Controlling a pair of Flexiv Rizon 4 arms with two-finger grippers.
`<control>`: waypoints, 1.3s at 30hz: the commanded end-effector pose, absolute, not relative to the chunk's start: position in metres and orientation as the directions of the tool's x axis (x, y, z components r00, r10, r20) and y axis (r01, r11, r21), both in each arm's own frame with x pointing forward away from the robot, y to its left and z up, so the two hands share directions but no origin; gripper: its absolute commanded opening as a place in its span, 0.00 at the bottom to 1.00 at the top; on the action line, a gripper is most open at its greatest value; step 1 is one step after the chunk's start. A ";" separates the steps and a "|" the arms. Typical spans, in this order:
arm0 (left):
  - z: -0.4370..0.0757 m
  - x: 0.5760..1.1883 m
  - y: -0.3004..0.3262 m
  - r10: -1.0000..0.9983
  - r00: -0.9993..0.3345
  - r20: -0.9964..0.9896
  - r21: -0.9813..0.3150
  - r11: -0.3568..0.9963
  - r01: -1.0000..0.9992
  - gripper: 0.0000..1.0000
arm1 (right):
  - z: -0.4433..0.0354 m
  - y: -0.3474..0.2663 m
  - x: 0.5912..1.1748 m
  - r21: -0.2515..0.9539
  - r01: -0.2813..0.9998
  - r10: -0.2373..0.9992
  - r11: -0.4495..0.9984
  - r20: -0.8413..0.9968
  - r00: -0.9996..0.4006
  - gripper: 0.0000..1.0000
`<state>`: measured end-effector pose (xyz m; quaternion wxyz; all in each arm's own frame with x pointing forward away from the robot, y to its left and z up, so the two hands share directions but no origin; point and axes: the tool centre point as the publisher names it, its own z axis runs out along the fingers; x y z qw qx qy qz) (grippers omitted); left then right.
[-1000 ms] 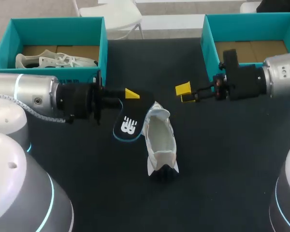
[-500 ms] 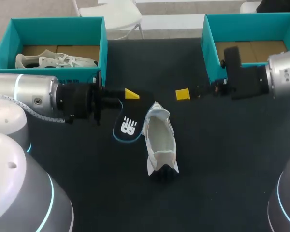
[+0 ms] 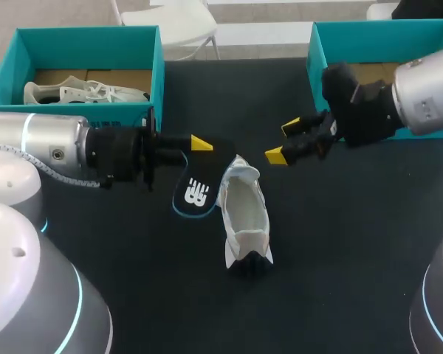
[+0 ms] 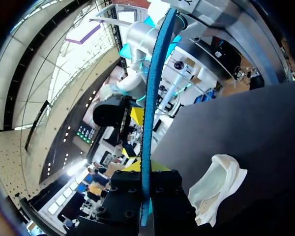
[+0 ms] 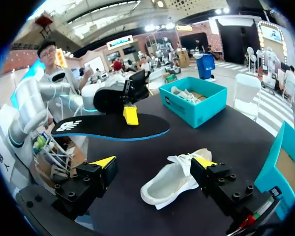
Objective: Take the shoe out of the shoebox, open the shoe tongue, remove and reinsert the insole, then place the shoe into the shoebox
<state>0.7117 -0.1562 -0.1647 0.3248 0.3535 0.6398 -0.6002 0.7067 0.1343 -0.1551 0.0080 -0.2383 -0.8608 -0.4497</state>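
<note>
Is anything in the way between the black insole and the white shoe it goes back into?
Nothing visible is. The left gripper holds the insole right beside the open top of the shoe. The open right gripper hangs off the shoe's other side, not in the gap between them.

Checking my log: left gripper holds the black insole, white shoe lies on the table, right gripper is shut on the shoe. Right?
No. The right wrist view shows the right gripper open and clear of the shoe. The left gripper does hold the insole, and the shoe lies on the table.
</note>
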 end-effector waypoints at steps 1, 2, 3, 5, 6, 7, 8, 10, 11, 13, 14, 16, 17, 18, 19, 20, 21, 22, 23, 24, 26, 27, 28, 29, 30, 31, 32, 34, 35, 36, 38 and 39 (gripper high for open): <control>-0.165 0.710 -0.156 0.063 -0.539 -0.840 -0.538 0.032 0.842 0.00 | -0.150 0.139 0.708 0.705 0.393 0.398 0.590 0.169 -0.902 1.00; -0.165 0.710 -0.156 0.063 -0.539 -0.840 -0.538 0.032 0.842 0.00 | -0.150 0.139 0.708 0.705 0.393 0.398 0.590 0.169 -0.902 1.00; -0.165 0.710 -0.156 0.063 -0.539 -0.840 -0.538 0.032 0.842 0.00 | -0.153 0.138 0.707 0.709 0.355 0.381 0.609 0.132 -0.915 1.00; -0.163 0.703 -0.157 0.073 -0.586 -0.807 -0.588 -0.001 0.809 0.00 | -0.158 0.137 0.708 0.679 0.268 0.317 0.684 0.054 -0.947 1.00; -0.162 0.699 -0.157 0.082 -0.609 -0.789 -0.612 -0.019 0.790 0.00 | -0.161 0.135 0.707 0.645 0.251 0.299 0.722 0.037 -0.954 1.00; -0.162 0.697 -0.157 0.087 -0.622 -0.778 -0.626 -0.026 0.780 0.00 | -0.163 0.134 0.708 0.627 0.217 0.263 0.748 0.020 -0.965 1.00; -0.161 0.692 -0.157 0.097 -0.648 -0.755 -0.655 -0.055 0.754 0.00 | -0.169 0.132 0.707 0.634 0.215 0.266 0.743 0.015 -0.964 1.00; -0.160 0.684 -0.158 0.108 -0.665 -0.739 -0.672 -0.067 0.737 0.00 | -0.175 0.128 0.706 0.619 0.170 0.227 0.767 -0.013 -0.974 1.00; -0.160 0.681 -0.159 0.105 -0.680 -0.726 -0.688 -0.075 0.722 0.00 | -0.179 0.127 0.705 0.610 0.166 0.217 0.775 -0.011 -0.976 1.00; -0.162 0.673 -0.160 0.107 -0.688 -0.718 -0.696 -0.079 0.714 0.00 | -0.191 0.124 0.703 0.607 0.159 0.203 0.778 -0.003 -0.979 1.00; -0.163 0.671 -0.160 0.104 -0.698 -0.709 -0.705 -0.083 0.704 0.00 | -0.195 0.123 0.703 0.609 0.166 0.201 0.775 0.012 -0.980 1.00; -0.166 0.663 -0.162 0.100 -0.713 -0.695 -0.719 -0.098 0.688 0.00 | -0.206 0.120 0.701 0.607 0.171 0.194 0.776 0.027 -0.981 1.00; -0.168 0.658 -0.163 0.101 -0.720 -0.687 -0.727 -0.107 0.678 0.00 | -0.213 0.120 0.699 0.610 0.175 0.196 0.773 0.032 -0.980 1.00; -0.169 0.654 -0.165 0.096 -0.723 -0.684 -0.729 -0.118 0.674 0.00 | -0.218 0.120 0.698 0.607 0.176 0.188 0.775 0.044 -0.981 1.00; -0.171 0.650 -0.166 0.097 -0.734 -0.672 -0.740 -0.123 0.661 0.00 | -0.224 0.119 0.696 0.607 0.186 0.190 0.772 0.059 -0.980 1.00; -0.173 0.648 -0.166 0.096 -0.733 -0.673 -0.739 -0.122 0.662 0.00 | -0.226 0.120 0.696 0.606 0.186 0.190 0.773 0.059 -0.980 1.00; -0.176 0.644 -0.168 0.092 -0.742 -0.664 -0.747 -0.126 0.653 0.00 | -0.230 0.121 0.694 0.610 0.171 0.178 0.774 0.049 -0.983 1.00; -0.178 0.642 -0.168 0.089 -0.749 -0.656 -0.753 -0.131 0.644 0.00 | -0.232 0.122 0.693 0.611 0.168 0.177 0.773 0.047 -0.983 1.00; -0.181 0.639 -0.169 0.080 -0.755 -0.650 -0.758 -0.137 0.638 0.00 | -0.237 0.123 0.692 0.607 0.143 0.157 0.782 0.029 -0.987 1.00; -0.183 0.636 -0.170 0.079 -0.763 -0.641 -0.765 -0.142 0.628 0.00 | -0.239 0.125 0.692 0.598 0.125 0.141 0.792 0.020 -0.990 1.00; -0.187 0.631 -0.173 0.080 -0.767 -0.637 -0.769 -0.146 0.623 0.00 | -0.244 0.128 0.691 0.592 0.097 0.112 0.800 0.010 -0.994 1.00; -0.191 0.629 -0.175 0.084 -0.771 -0.631 -0.773 -0.144 0.617 0.00 | -0.249 0.130 0.690 0.592 0.080 0.091 0.802 0.010 -0.996 1.00; -0.192 0.628 -0.176 0.084 -0.771 -0.631 -0.774 -0.144 0.617 0.00 | -0.251 0.131 0.690 0.597 0.061 0.070 0.800 0.008 -0.998 1.00; -0.195 0.626 -0.178 0.086 -0.774 -0.628 -0.776 -0.143 0.614 0.00 | -0.257 0.133 0.689 0.588 0.094 0.075 0.803 0.057 -0.996 1.00; -0.197 0.625 -0.179 0.088 -0.776 -0.624 -0.779 -0.141 0.611 0.00 | -0.257 0.133 0.689 0.588 0.094 0.075 0.803 0.057 -0.996 1.00; -0.199 0.625 -0.180 0.084 -0.780 -0.621 -0.782 -0.140 0.608 0.00 | -0.257 0.133 0.689 0.588 0.094 0.075 0.803 0.057 -0.996 1.00; -0.201 0.625 -0.181 0.082 -0.782 -0.617 -0.785 -0.138 0.605 0.00 | -0.257 0.133 0.689 0.588 0.094 0.075 0.803 0.057 -0.996 1.00; -0.206 0.626 -0.182 0.081 -0.782 -0.618 -0.785 -0.133 0.606 0.00 | -0.257 0.133 0.689 0.588 0.094 0.075 0.803 0.057 -0.996 1.00; -0.209 0.626 -0.183 0.081 -0.781 -0.620 -0.783 -0.128 0.609 0.00 | -0.257 0.133 0.689 0.588 0.094 0.075 0.803 0.057 -0.996 1.00; -0.212 0.626 -0.184 0.082 -0.778 -0.623 -0.781 -0.126 0.612 0.00 | -0.257 0.133 0.689 0.588 0.094 0.075 0.803 0.057 -0.996 1.00; -0.216 0.627 -0.186 0.073 -0.775 -0.627 -0.777 -0.127 0.617 0.00 | -0.257 0.133 0.689 0.588 0.094 0.075 0.803 0.057 -0.996 1.00; -0.219 0.627 -0.187 0.070 -0.767 -0.637 -0.769 -0.128 0.627 0.00 | -0.257 0.133 0.689 0.588 0.094 0.075 0.803 0.057 -0.996 1.00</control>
